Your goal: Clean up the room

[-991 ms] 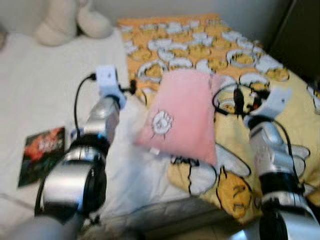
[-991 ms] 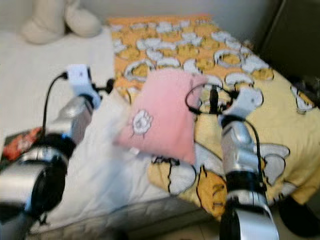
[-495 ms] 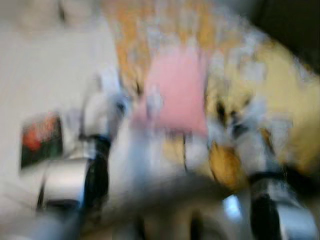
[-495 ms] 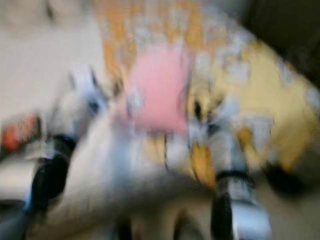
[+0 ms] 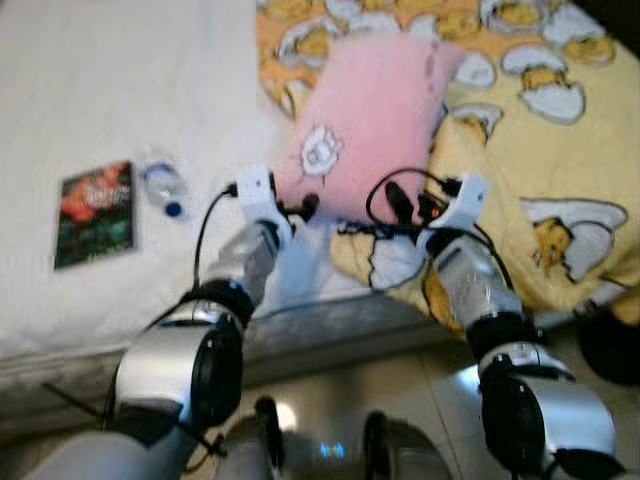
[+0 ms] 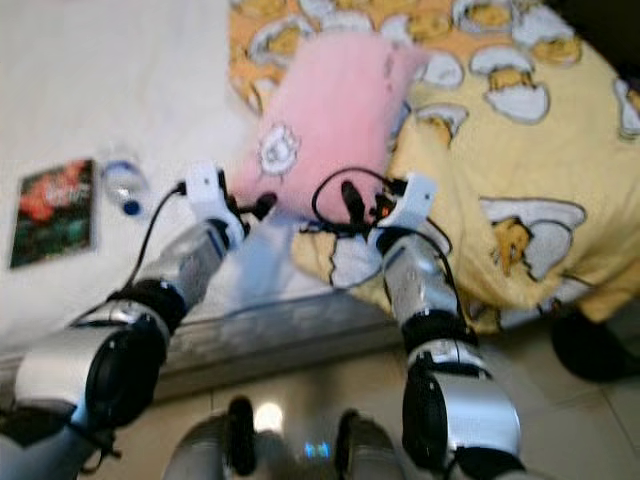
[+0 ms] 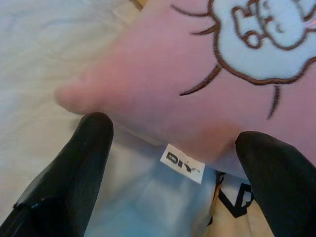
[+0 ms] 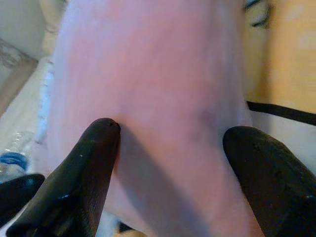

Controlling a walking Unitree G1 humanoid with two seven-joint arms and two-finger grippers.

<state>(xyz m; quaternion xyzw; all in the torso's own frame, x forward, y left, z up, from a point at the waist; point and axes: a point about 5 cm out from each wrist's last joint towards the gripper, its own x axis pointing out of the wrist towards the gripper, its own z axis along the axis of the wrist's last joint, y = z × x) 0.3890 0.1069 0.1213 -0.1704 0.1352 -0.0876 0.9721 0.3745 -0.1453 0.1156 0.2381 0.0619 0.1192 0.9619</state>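
Since a second ago both arms have been drawn in toward the near edge of the bed, and the head camera has been tipped downward, so that the floor tiles point(image 5: 400, 380) are now seen where the far end of the bed with its plush toy was framed before. The left gripper point(image 5: 300, 208) and the right gripper point(image 5: 395, 205) are held at the near end of the pink pillow point(image 5: 375, 110), where earlier they were kept well apart on either side of it. Both pairs of fingers are spread wide; in the left wrist view the pillow's lower corner and its small white label point(image 7: 182, 163) are seen between the black fingers point(image 7: 74, 168), and in the right wrist view the pink fabric is bracketed in the same way. Nothing is pinched yet, so a two-handed pickup is judged to be just starting. The pillow lies across the white sheet point(image 5: 120, 80) and the yellow egg-print blanket point(image 5: 540, 150). Farther left on the sheet, a plastic bottle point(image 5: 165, 187) and a dark book point(image 5: 96, 212) are left to be tidied.
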